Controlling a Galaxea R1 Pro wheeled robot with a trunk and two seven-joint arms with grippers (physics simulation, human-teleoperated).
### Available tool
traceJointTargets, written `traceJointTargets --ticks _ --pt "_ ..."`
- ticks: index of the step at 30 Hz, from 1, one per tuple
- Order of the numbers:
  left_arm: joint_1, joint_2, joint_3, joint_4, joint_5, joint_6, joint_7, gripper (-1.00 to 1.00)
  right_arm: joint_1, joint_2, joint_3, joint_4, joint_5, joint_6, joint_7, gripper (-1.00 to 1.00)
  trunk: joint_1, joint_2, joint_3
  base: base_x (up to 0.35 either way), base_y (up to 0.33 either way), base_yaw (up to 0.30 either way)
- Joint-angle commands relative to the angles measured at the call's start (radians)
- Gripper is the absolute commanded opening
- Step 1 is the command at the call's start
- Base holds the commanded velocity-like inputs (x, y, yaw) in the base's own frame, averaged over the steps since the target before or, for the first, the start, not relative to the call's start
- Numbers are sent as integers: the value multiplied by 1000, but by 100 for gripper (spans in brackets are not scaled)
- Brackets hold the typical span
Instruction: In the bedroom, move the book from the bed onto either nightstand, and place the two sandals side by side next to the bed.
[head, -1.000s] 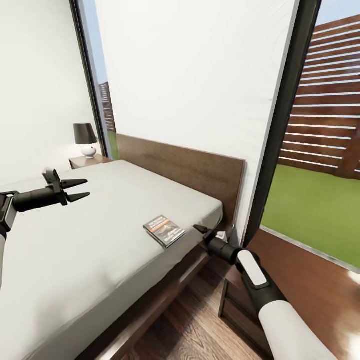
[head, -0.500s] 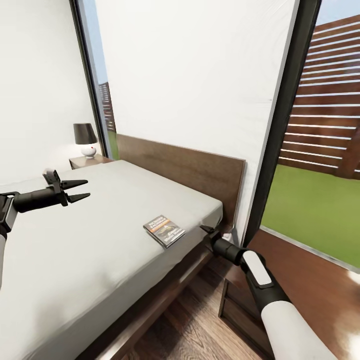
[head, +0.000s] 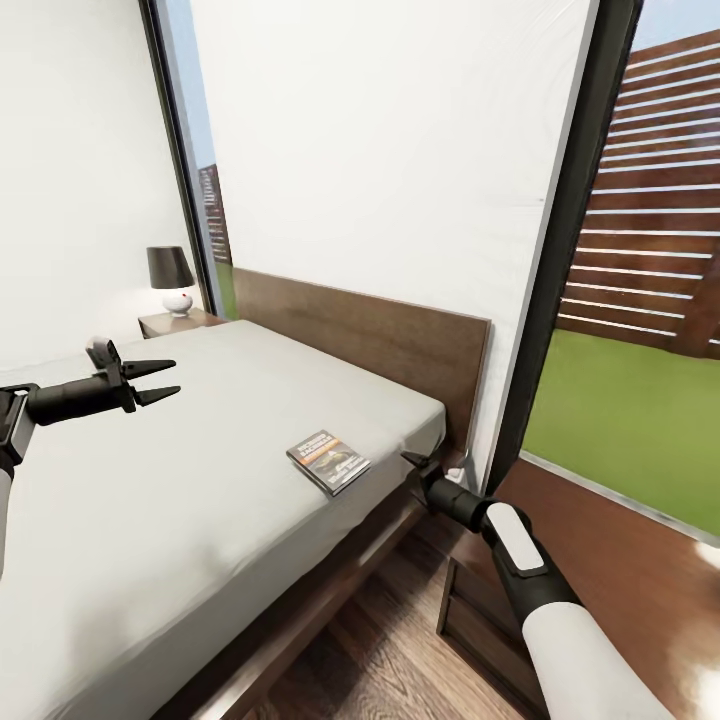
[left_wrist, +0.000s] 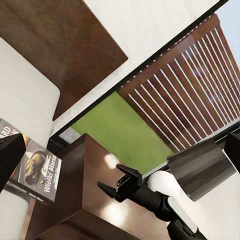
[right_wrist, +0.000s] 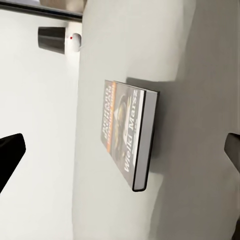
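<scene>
White walls and tall dark-framed windows close in the bedroom, with green lawn and a slatted brown fence outside on the right. Most of the head view is taken by the large low bed, with its dark brown wooden frame, plain headboard and smooth light-grey mattress.

The small thin paperback book, dark-covered with an orange-and-white title band, lies flat on the mattress near the right edge, a little short of the headboard. From the right wrist view the same book sits dead ahead between the fingers, page edges towards the camera.

The right gripper hangs low just beside the bed's right edge, close to the book but not touching it. Its fingers are spread apart and hold nothing, which I judge to be a line-up for a pinch on the book's near edge. It stands over the low dark-brown glossy nightstand at the right of the bed, a handy drop-off spot.

The left gripper hovers above the mattress at the far left, fingers apart and empty, well clear of the book, seemingly parked out of the way.

A second nightstand at the far left carries a small white lamp with a dark shade.
</scene>
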Motion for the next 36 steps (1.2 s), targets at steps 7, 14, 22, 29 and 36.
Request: traceJointTargets --ticks 7,14,22,29,36 --pt "-1 -1 4 0 -11 10 -8 100 -1 3 3 46 3 7 4 100 0 0 -1 0 0 0" --pt "-1 4 4 0 -11 10 -8 100 -1 4 9 97 1 6 7 100 0 0 -1 0 0 0" --pt "0 13 4 2 -11 10 -8 100 -1 4 11 112 0 6 6 100 0 0 -1 0 0 0" --pt "-1 16 4 3 -11 10 -8 100 -1 4 12 114 -3 6 7 100 0 0 -1 0 0 0" --pt "-1 16 4 4 -11 10 -8 100 -1 5 12 114 -4 6 9 100 0 0 -1 0 0 0"
